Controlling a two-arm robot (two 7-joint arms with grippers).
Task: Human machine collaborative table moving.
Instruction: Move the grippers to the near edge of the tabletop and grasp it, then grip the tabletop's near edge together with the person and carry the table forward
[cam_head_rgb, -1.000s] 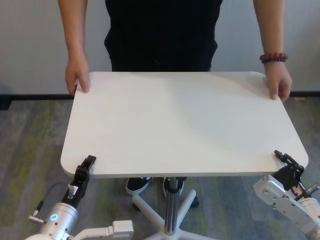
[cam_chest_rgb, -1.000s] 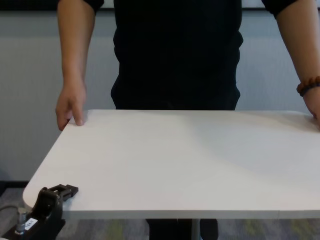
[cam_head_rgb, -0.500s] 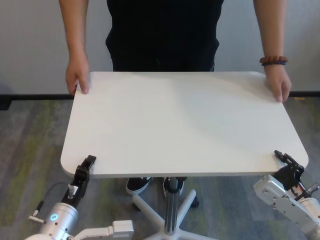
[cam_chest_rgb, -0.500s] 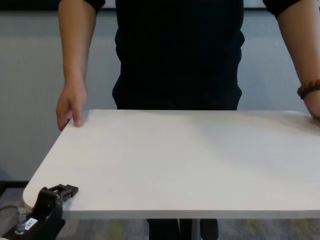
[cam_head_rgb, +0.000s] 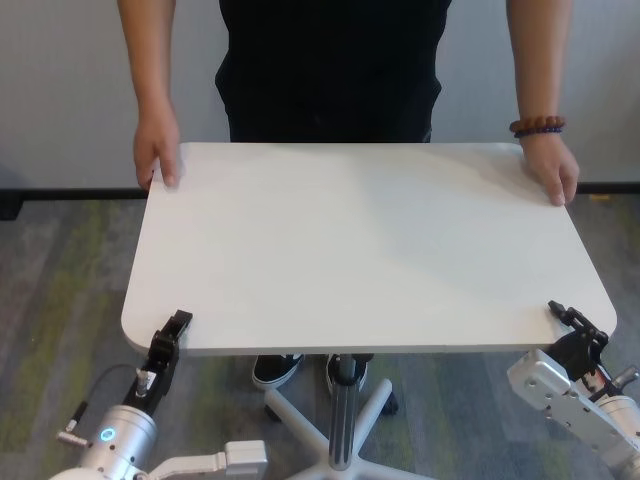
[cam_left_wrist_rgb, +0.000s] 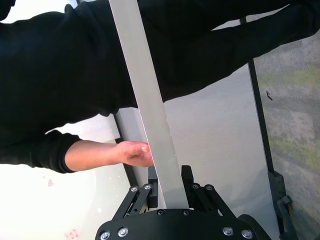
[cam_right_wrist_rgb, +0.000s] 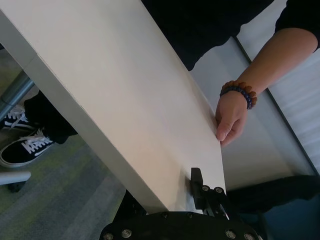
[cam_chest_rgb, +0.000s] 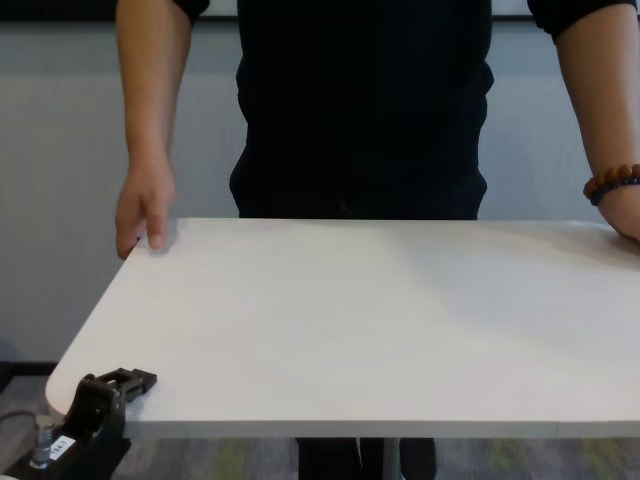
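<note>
A: Entry, step in hand. The table (cam_head_rgb: 370, 250) is judged to be held ready at both ends, carry phase; the white top is seen level in the head view, on its silver centre post (cam_head_rgb: 345, 420) with the star base (cam_head_rgb: 330, 415) on the carpet.

B: Grip state to be noted?

A: The left gripper (cam_head_rgb: 170, 335) is set at the near left corner of the top; in the left wrist view the thin edge is seen running down between the jaws, which are closed onto it. The right gripper (cam_head_rgb: 578, 322) is set at the near right corner; its jaws are closed on the edge there too, one black finger (cam_right_wrist_rgb: 196, 179) being visible above the top surface.

B: And the far side?

A: The human (cam_head_rgb: 330, 70) is stood at the far edge; one hand (cam_head_rgb: 157, 150) is laid on the far left corner, the other hand (cam_head_rgb: 553, 168), with the beaded bracelet (cam_head_rgb: 537, 126), on the far right corner. Whether the top is lifted or only steadied cannot be told.

B: Next move?

A: Judged only: both arms are to be moved together, at the person's pace and heading; the top is to be kept level; the clamp on the thin edge is not to be loosened, since a slip at either corner would twist the top about its post.
</note>
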